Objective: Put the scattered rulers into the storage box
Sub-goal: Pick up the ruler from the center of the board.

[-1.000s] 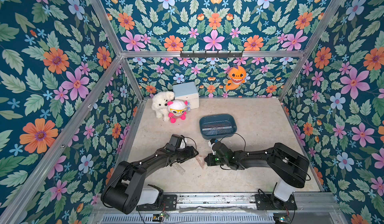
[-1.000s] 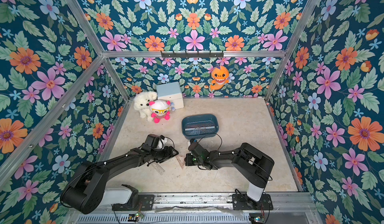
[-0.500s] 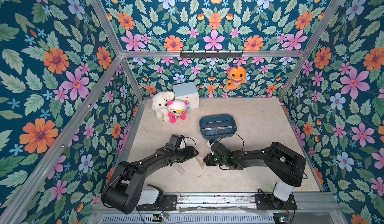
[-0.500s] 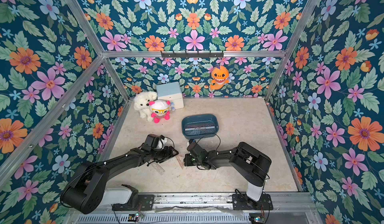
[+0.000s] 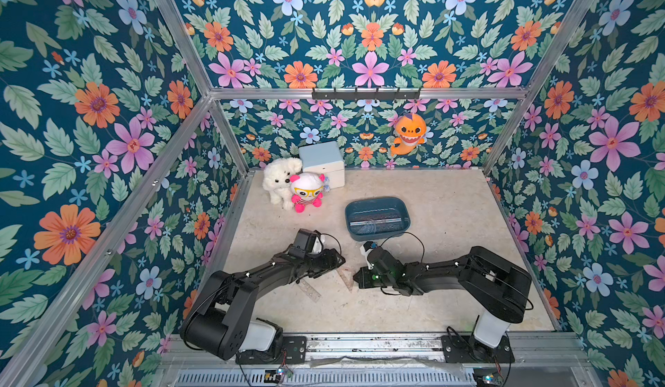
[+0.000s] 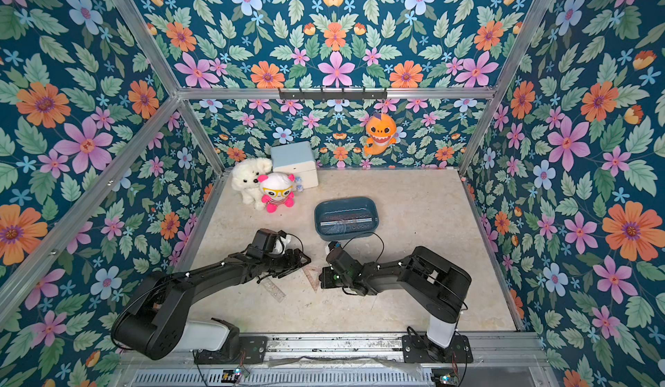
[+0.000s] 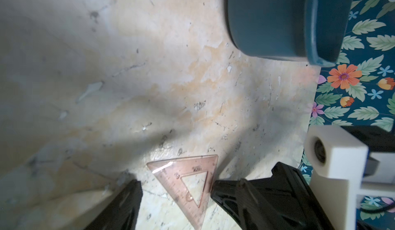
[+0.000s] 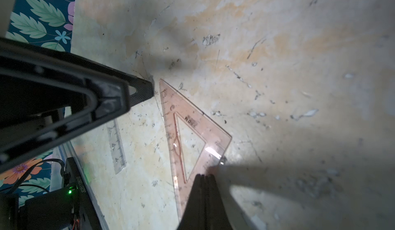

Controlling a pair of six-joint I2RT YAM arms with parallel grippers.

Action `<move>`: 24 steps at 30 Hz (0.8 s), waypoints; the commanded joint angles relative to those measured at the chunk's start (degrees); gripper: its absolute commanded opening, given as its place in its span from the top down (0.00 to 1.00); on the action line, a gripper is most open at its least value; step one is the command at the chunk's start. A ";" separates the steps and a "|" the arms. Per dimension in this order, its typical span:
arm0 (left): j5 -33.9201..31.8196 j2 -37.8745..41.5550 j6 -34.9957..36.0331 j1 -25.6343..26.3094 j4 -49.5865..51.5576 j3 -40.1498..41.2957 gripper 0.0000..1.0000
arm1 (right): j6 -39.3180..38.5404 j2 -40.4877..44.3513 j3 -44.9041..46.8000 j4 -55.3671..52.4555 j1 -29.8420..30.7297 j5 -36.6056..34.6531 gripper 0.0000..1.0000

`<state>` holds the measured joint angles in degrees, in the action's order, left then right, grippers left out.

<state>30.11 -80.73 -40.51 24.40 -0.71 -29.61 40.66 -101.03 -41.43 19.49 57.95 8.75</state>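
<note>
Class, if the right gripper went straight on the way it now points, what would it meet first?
The pinkish triangle ruler, flat on the table. The shut right gripper has its tip at the ruler's edge, probably touching, though depth is unclear.

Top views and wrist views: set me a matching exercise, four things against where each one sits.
Things:
1. pinkish transparent plastic triangle
2. clear straight plastic ruler
3. dark teal plastic storage box
4. orange plush shark

Places:
A. hanging on the back wall
B. standing on the tabletop with rulers already inside
C. flat between the fingers of the open left gripper
D. flat beside the left arm

Pairs: 1-C, 2-D, 3-B, 4-A
</note>
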 commanded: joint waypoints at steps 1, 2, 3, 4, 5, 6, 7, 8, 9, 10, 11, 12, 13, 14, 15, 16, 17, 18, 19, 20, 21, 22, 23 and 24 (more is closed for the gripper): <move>-5.61 -0.29 -0.19 -0.12 6.24 0.89 0.25 | -0.36 1.03 0.23 -3.37 0.05 -0.40 1.00; -5.89 0.07 -0.28 -0.13 6.33 1.10 0.25 | -0.57 1.53 0.05 -3.41 0.04 -0.54 1.00; -6.15 0.42 -0.28 -0.23 6.50 1.28 0.25 | -0.91 2.02 -0.13 -3.19 0.03 -0.66 1.00; -6.25 0.58 -0.27 -0.27 6.51 1.41 0.25 | -1.26 2.33 -0.54 -3.14 0.05 -0.75 1.00; -6.28 0.66 -0.29 -0.39 6.51 1.52 0.25 | -1.62 2.27 -0.96 -3.24 0.01 -0.76 1.00; -6.20 0.67 -0.26 -0.49 6.53 1.57 0.25 | -2.02 2.09 -1.59 -3.50 0.00 -0.55 1.00; -6.20 0.67 -0.20 -0.50 6.51 1.57 0.25 | -2.24 1.75 -2.09 -3.49 -0.01 -0.26 1.00; -6.20 0.67 -0.10 -0.58 6.55 1.57 0.25 | -2.26 1.48 -2.46 -3.57 0.04 -0.10 1.00; -6.19 0.62 -0.10 -0.58 6.60 1.57 0.25 | -2.28 1.22 -2.81 -3.65 0.05 0.08 1.00; -6.15 0.61 -0.06 -0.53 6.52 1.62 0.25 | -2.44 0.95 -2.95 -3.69 0.05 0.22 1.00; -6.11 0.57 -0.01 -0.67 6.50 1.66 0.25 | -2.43 0.90 -2.96 -3.69 0.05 0.15 1.00; -6.04 0.58 -0.05 -0.67 6.42 1.74 0.25 | -2.37 0.72 -3.03 -3.74 0.05 0.22 1.00; -5.92 0.52 0.07 -0.67 6.34 1.74 0.25 | -2.35 0.63 -3.10 -3.76 0.05 0.29 1.00; -5.89 0.50 0.03 -0.67 6.34 1.82 0.25 | -2.34 0.42 -3.29 -3.91 0.05 0.35 1.00; -5.85 0.44 0.15 -0.74 6.34 1.83 0.25 | -2.34 0.18 -3.37 -3.93 0.05 0.47 1.00; -5.76 0.47 0.20 -0.74 6.32 1.83 0.25 | -2.26 -0.14 -3.46 -3.85 0.05 0.64 1.00; -5.76 0.46 0.30 -0.82 6.38 1.83 0.24 | -2.18 -0.51 -3.54 -3.88 0.05 0.80 1.00; -5.69 0.51 0.33 -0.87 6.34 1.91 0.24 | -2.12 -0.68 -3.60 -3.93 0.05 0.96 1.00; -5.67 0.54 0.37 -0.95 6.34 1.92 0.24 | -2.08 -0.78 -3.63 -3.93 0.03 1.00 1.00; -5.67 0.58 0.35 -1.06 6.34 1.92 0.24 | -2.02 -0.89 -3.57 -4.02 0.03 1.00 1.00; -5.63 0.66 0.43 -1.10 6.34 2.01 0.24 | -2.04 -0.94 -3.55 -4.23 0.05 1.00 1.00; -5.61 0.79 0.43 -1.24 6.34 2.01 0.24 | -2.00 -0.96 -3.54 -4.41 0.04 1.01 1.00; -5.59 0.78 0.47 -1.26 6.34 2.00 0.24 | -1.99 -1.01 -3.41 -4.46 0.05 1.00 1.00; -5.58 0.82 0.44 -1.38 6.34 2.01 0.24 | -1.99 -0.95 -3.31 -4.53 0.04 0.99 1.00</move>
<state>30.68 -79.50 -40.69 23.42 -2.44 -28.27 39.16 -101.78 -44.73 15.73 57.98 9.54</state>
